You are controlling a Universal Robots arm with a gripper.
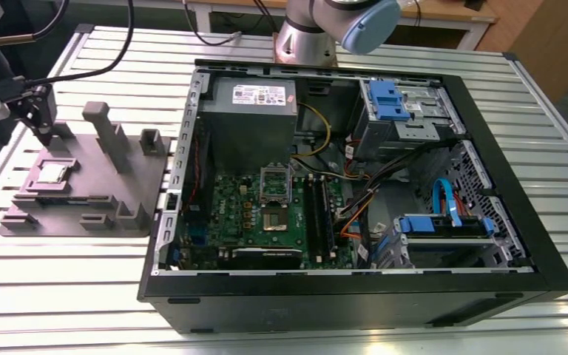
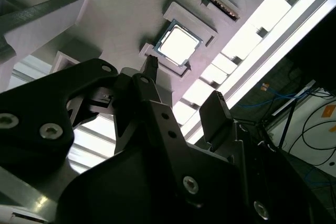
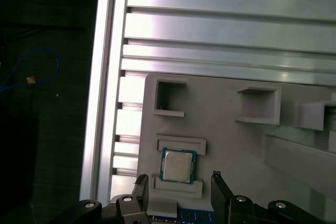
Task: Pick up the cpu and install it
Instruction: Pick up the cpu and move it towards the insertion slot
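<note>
Hovering over the grey fixture (image 1: 126, 185) at the exterior view's left of the open computer case (image 1: 521, 237), the gripper (image 1: 39, 118) is pointing down with nothing in its grasp. In the first wrist view its two dark fingers (image 3: 220, 188) are standing well apart, with bare fixture showing between them.

The cpu (image 1: 50, 174) is lying flat in a shallow square nest on that fixture, shiny top facing up, well apart from the motherboard (image 1: 264, 214) inside the case. It is looking close to square, so no long axis is standing out; its edges are running roughly in line with the nest walls.

The relation that matters is this: in the exterior view the cpu is sitting below the gripper and a little nearer to the camera, not yet between the fingertips. In both wrist views the chip (image 3: 178, 165) is appearing just ahead of the open gap of the gripper (image 3: 178, 178), roughly centred across it, so the offset seems to be mostly along the approach and downward rather than sideways.

The arm (image 1: 353, 22) is reaching from its base on the far side of the slatted table (image 1: 86, 296), behind the case, out toward the exterior view's left.
</note>
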